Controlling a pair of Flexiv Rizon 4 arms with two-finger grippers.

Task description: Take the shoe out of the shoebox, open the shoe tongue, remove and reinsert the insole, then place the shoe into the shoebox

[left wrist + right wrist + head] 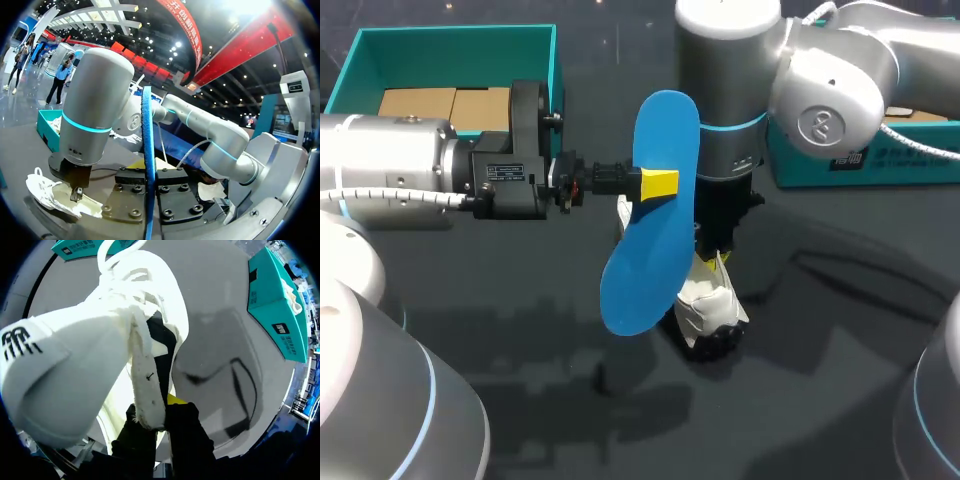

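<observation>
L gripper point(658, 184): fingers nearly closed, pinching the blue insole point(645, 250) from both faces about mid-length. Insole is off the table point(820, 330), held on edge. In head view its long axis runs roughly far-to-near, far end leaning a bit to the right. L wrist view shows it edge-on, a thin blue strip standing straight up between the fingers.

R gripper point(159, 412): comes down from above, narrow gap, clamped on the edge of the shoe point(170, 305) opening, one finger inside and one outside. Yellow tip shows on the inner side.

Shoe: white, on the table directly under the R gripper, just beside the near end of the insole. R wrist view: laces point(125, 270) lie ahead of the gripper, so long axis runs away from the fingers. Tongue point(45, 355) is folded out to one side, pale interior exposed. Toe dir not readable in head view.

Shoebox point(360, 60): teal, far left, open, cardboard point(445, 102) inside, well apart from the shoe.
</observation>
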